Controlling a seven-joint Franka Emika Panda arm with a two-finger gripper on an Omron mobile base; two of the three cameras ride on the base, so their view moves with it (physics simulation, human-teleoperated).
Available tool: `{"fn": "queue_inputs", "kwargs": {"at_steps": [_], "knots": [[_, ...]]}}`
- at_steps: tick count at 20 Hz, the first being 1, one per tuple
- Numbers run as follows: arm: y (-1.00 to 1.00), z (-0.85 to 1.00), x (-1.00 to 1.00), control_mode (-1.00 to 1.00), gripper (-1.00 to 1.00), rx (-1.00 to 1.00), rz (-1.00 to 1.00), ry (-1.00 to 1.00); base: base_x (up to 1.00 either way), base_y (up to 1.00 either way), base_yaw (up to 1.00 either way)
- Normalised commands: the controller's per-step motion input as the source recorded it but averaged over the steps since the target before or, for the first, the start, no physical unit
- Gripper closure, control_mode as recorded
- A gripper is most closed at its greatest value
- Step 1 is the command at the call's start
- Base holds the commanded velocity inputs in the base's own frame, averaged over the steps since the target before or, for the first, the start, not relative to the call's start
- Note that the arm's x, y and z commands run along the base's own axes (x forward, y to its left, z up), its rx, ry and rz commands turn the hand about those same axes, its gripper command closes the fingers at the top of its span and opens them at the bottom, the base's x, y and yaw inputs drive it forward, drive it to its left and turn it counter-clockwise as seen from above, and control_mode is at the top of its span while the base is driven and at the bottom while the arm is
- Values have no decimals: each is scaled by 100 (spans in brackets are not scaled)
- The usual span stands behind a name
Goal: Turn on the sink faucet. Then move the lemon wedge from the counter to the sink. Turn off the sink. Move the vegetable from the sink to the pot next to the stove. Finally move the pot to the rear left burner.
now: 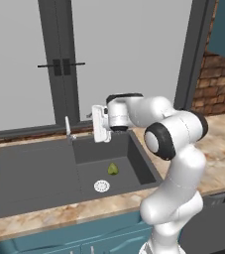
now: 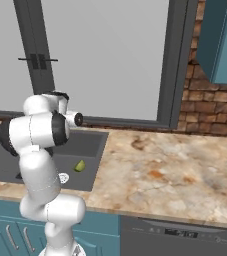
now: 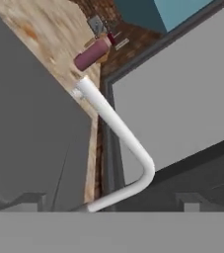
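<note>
I see the lemon wedge [image 1: 113, 168] lying in the sink [image 1: 34, 173] basin, near the round drain [image 1: 101, 186]. The sink faucet [image 1: 68, 130] stands at the basin's back rim. My arm is folded, elbow high over the counter [image 2: 175, 170], wrist turned sideways; the claw [image 1: 100, 124] hangs above the basin beside the spout, jaws spread wide, holding nothing.

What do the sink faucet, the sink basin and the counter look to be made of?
Sink faucet: apparently metal, a smooth pale silver tube with soft shading. Sink: matte dark grey, composite or coated metal, no glare. Counter: polished-looking stone, beige marbled with orange-brown.
</note>
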Motion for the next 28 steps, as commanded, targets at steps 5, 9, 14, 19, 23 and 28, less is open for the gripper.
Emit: {"fn": "queue_inputs", "kwargs": {"at_steps": [5, 9, 14, 19, 23, 28], "knots": [[-4, 38, -10, -100, -100, -10, -20, 27, 0, 0, 0], [-16, 9, -17, -100, -100, -8, -18, 33, 0, 0, 0], [-29, 20, -23, -100, -100, -4, -18, 32, 0, 0, 0], [-37, 18, -28, -100, -100, -2, -18, 32, 0, 0, 0], [-16, 0, -39, -100, -100, 0, -28, 31, 0, 0, 0], [-6, -4, -34, -100, -100, 0, -32, 31, 0, 0, 0]]}}
